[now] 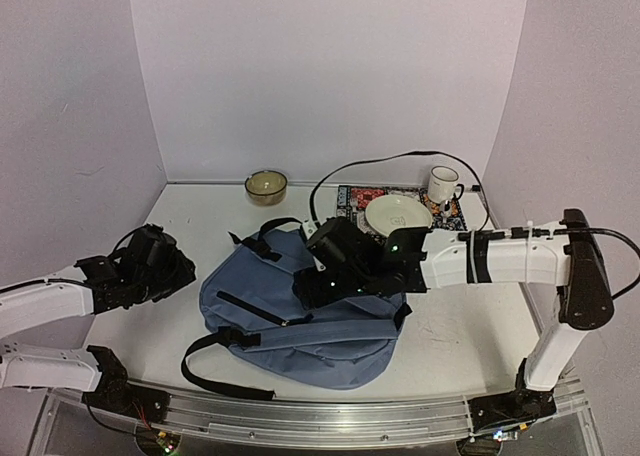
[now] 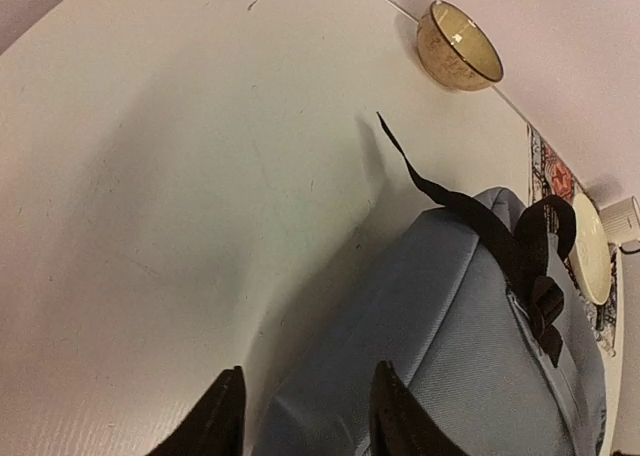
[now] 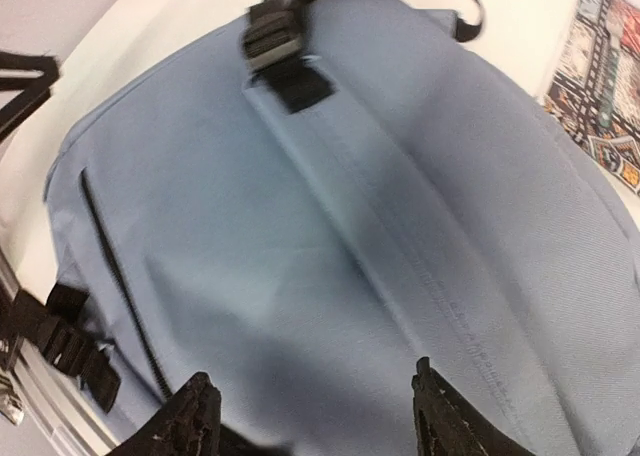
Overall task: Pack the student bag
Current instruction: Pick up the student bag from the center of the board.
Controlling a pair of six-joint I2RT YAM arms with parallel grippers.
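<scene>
My right pincer (image 3: 315,421) stands wide. Its two black fingers (image 3: 192,424) are spread over the blue-grey cloth of the bag (image 3: 330,226) and grip nothing. I cannot tell whether the tips touch the cloth. Past them a stitched seam runs up the bag to a black buckle (image 3: 275,36), and a dark zip (image 3: 120,276) curves down the bag's side.

My left pincer (image 2: 305,421) is parted too, more narrowly, and is also empty. The bag's corner shows in the gap, and the bag's edge lies just beside one finger. From above, this pincer hangs near the table's left edge, close to the bag but apart from it. Beyond it a thin black strap (image 2: 420,181) trails off the bag's top across the table.

The bag lies flat in the middle of the table, close to the near edge, with one strap looping toward the near left corner. My right arm reaches over its far half.

A tan bowl (image 1: 266,185) sits at the far edge, left of the middle. Toward the far right corner lies a patterned mat (image 1: 352,196) with a pale plate (image 1: 398,215) on it and a white mug (image 1: 443,185) at its far right corner. A black cable (image 1: 370,161) arcs up from my right arm.
</scene>
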